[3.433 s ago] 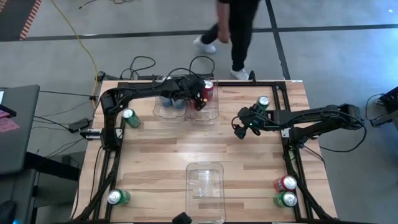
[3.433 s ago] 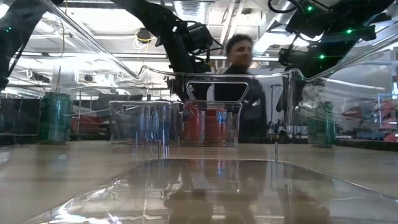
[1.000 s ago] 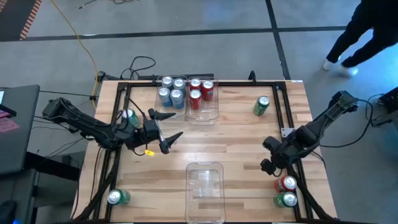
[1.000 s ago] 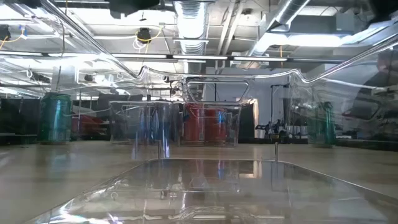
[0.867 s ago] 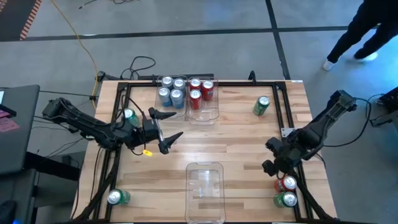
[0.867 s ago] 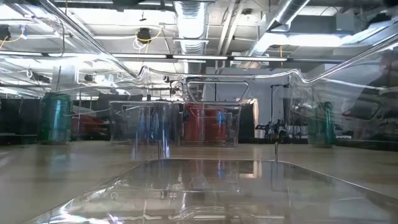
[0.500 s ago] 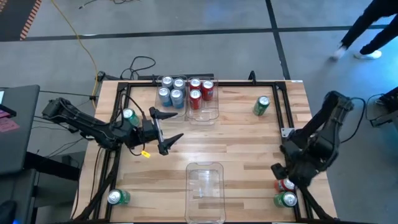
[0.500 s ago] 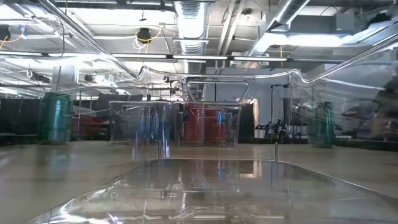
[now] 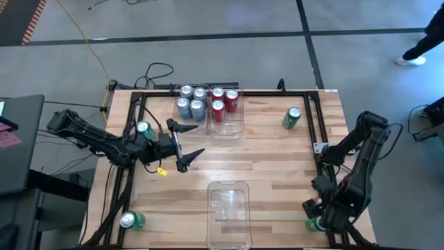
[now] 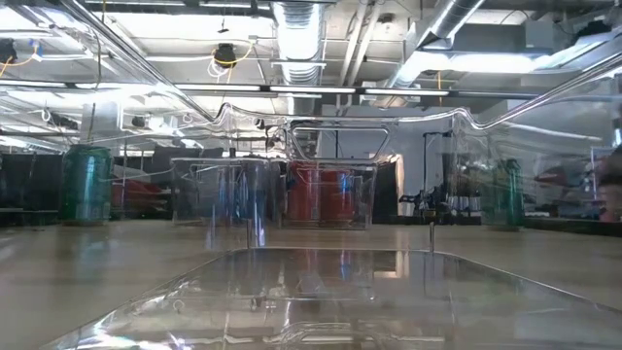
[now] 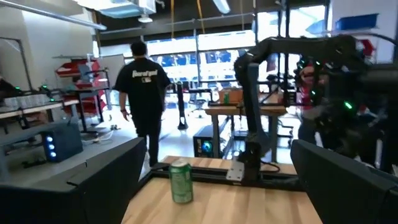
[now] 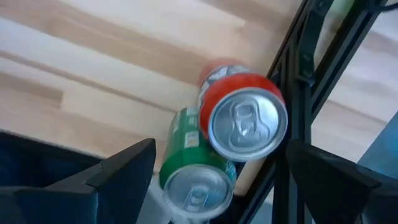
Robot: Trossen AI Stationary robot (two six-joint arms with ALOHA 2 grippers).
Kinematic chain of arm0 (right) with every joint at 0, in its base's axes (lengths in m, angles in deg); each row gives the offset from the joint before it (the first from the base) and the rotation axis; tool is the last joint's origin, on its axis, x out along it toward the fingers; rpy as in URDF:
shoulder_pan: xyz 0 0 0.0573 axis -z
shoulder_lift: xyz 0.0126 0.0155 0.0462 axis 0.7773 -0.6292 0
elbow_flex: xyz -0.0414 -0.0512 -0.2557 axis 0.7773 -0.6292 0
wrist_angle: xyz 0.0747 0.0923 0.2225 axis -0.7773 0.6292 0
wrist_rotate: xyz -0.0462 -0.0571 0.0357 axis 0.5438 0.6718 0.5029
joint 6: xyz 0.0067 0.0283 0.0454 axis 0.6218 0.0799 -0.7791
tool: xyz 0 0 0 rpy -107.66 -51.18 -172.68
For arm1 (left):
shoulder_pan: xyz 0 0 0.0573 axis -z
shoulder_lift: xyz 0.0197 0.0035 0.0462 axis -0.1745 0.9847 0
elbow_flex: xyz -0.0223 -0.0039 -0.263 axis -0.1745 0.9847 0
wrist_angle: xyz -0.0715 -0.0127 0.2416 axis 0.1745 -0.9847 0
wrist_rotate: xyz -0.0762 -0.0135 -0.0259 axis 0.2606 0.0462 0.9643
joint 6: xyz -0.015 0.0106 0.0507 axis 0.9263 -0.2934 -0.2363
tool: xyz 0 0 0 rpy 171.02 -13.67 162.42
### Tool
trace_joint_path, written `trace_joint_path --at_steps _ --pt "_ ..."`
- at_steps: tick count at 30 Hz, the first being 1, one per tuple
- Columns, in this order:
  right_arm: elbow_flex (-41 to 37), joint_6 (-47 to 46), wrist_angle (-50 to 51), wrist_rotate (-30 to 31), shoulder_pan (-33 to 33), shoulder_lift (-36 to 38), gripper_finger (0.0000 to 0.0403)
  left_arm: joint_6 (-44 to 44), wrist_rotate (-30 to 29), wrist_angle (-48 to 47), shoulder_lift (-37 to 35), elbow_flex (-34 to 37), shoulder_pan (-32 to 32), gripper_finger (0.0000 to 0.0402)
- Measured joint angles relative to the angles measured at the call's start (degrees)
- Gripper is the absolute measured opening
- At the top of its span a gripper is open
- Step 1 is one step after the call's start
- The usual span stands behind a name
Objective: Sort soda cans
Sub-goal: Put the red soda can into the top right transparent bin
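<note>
red can: upright at the tabletop's near right corner, seen from above in the right wrist view [image 12: 247, 127]; hidden under the arm in the high view
green can beside it: touching or almost touching the red can [image 12: 198, 165]; a sliver shows in the high view [image 9: 314, 223]
right gripper: poised above that pair [image 12: 214, 171]; fingers spread wide, one to either side, clamped on nothing
risk, right side: the two cans stand so close that a descending finger may strike the green can, tip it, or pinch both at once; the dark frame rail [image 12: 292, 112] runs just beside the red can and could catch the outer finger
left gripper: high over the left-centre of the tabletop [image 9: 186, 144]; fingers apart, empty; a green can near the left edge [image 9: 145, 130] sits beside its arm and a sweep could topple it
other loose green cans: one at the near left corner [image 9: 130, 220]; one near the far right corner [image 9: 292, 117]
sorted cans: four silver-blue cans [image 9: 191, 101] and three red cans [image 9: 224, 101] in clear bins at the far edge; I judge the sort well advanced
empty bin: clear bin at the near edge, centre [image 9: 228, 208]; probably for the green cans
surface: pale wooden tabletop [image 9: 263, 156] inside a black frame
room: grey concrete floor; yellow cable [image 9: 90, 48]; a person walking away among benches [image 11: 143, 99]; a person's foot at the far right [image 9: 408, 60]
</note>
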Motion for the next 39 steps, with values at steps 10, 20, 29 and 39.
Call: trace_joint_path --at_steps 10,20,29,39 --pt "0.0 1.3 0.6 0.1 -2.9 -5.1 0.0379 -0.3 0.1 0.2 -0.9 0.0 -1.7 0.0398" --pt "0.0 3.0 2.0 0.9 -4.1 -8.5 0.0398 2.0 3.6 -1.8 -0.9 0.0 -4.5 0.0398" --pt "-1.7 2.2 1.5 2.1 -4.0 -11.1 0.0399 3.1 4.1 -2.2 -0.9 0.0 -4.8 0.0398" --pt "-7.8 1.9 -7.3 2.3 -1.1 -11.2 0.0364 3.2 4.1 -2.6 -0.9 0.0 -4.8 0.0398"
